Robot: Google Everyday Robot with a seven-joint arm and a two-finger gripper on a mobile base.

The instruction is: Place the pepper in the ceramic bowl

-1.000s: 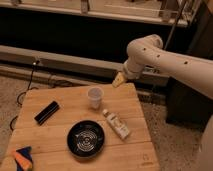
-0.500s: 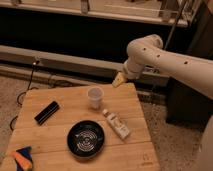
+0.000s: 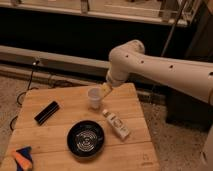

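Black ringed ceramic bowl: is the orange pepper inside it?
Out: the bowl shows only its rings; the pepper lies at the wooden table's corner, the gripper beside the translucent cup.

1. Pepper (image 3: 20,159): orange.
2. Cloth (image 3: 27,151): blue.
3. Bowl (image 3: 86,140): black, with pale concentric rings inside.
4. Cup (image 3: 94,97): translucent white.
5. Table (image 3: 65,100): light wood with plank grain.
6. Gripper (image 3: 106,89), just beside the cup over the table's far edge: yellowish.
7. Arm (image 3: 160,70): white.
8. Box (image 3: 46,112): black.
9. Bottle (image 3: 116,125): pale.
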